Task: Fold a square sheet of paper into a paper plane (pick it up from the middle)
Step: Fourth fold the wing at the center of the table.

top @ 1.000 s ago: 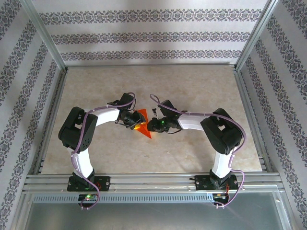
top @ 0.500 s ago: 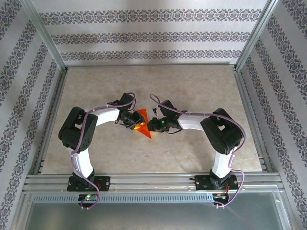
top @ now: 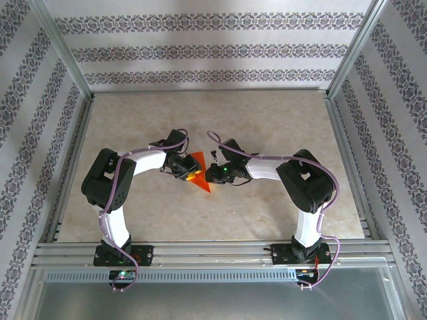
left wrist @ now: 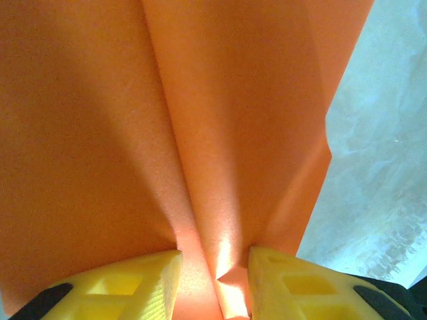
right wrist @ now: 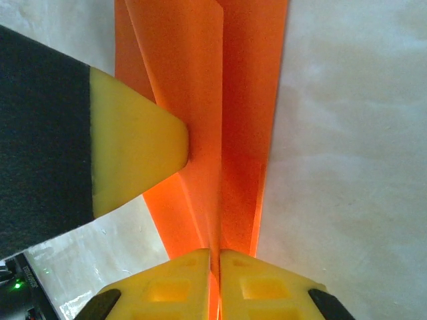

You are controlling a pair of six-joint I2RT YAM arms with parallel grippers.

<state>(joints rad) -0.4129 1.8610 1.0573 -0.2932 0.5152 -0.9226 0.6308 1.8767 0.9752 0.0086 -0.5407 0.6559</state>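
The paper plane (top: 198, 161), a bright orange-red folded dart, sits mid-table between both grippers. My left gripper (top: 189, 171) comes at it from the left. In the left wrist view its yellow fingers (left wrist: 140, 280) stand a little apart, and the left gripper (left wrist: 215, 267) is part open around a raised fold of the plane (left wrist: 233, 100). My right gripper (top: 210, 175) reaches in from the right. In the right wrist view the right gripper (right wrist: 215, 257) is shut tight on the plane's (right wrist: 247, 100) thin centre fold. One left fingertip (right wrist: 143, 150) presses the plane's side there.
The beige table (top: 267, 120) lies bare around the plane. Metal frame rails (top: 73, 73) and patterned walls (top: 200, 50) close in the back and both sides. A slotted rail (top: 213, 253) runs along the near edge by the arm bases.
The right gripper's jaws have closed tighter on the plane's centre fold. The left gripper and the plane stay about where they were.
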